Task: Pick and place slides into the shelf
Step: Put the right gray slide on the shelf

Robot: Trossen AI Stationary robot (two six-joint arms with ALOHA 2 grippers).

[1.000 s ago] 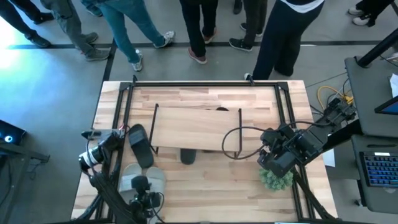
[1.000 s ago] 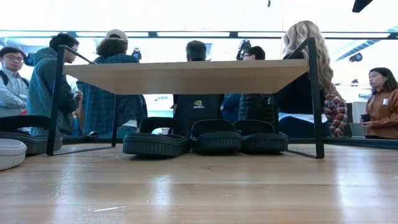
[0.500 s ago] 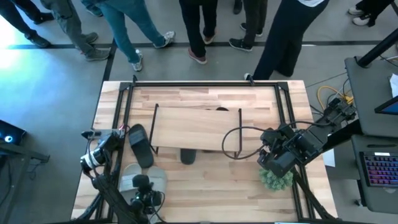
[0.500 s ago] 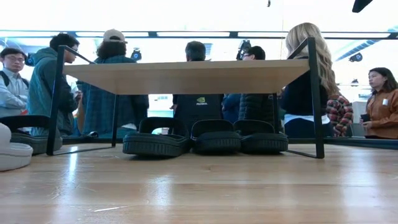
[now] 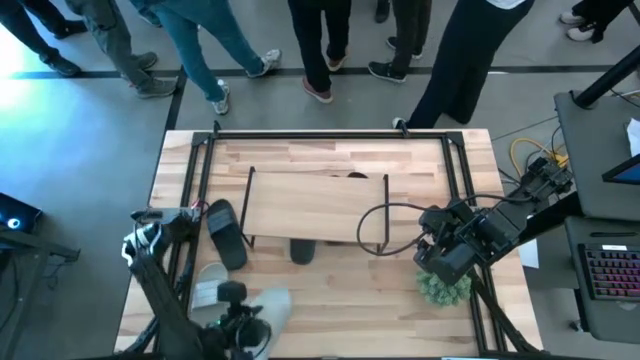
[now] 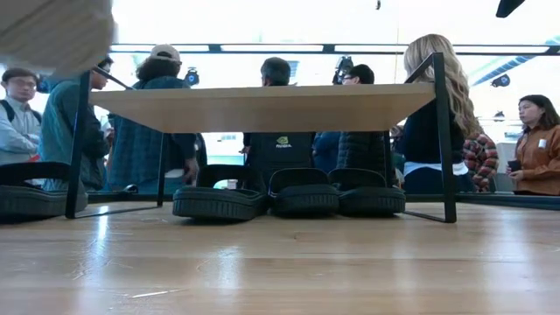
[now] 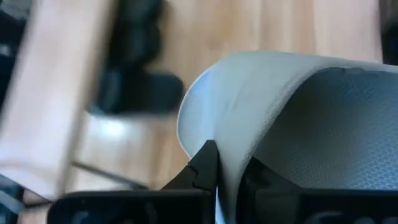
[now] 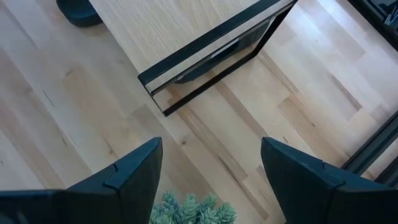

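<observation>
One pale slide (image 7: 292, 118) is pinched by its edge in the left gripper (image 7: 227, 177), lifted near the table's front-left, so the carry is underway and next calls for swinging it to the shelf (image 5: 318, 205); the right gripper (image 8: 211, 165) waits partly open.
</observation>
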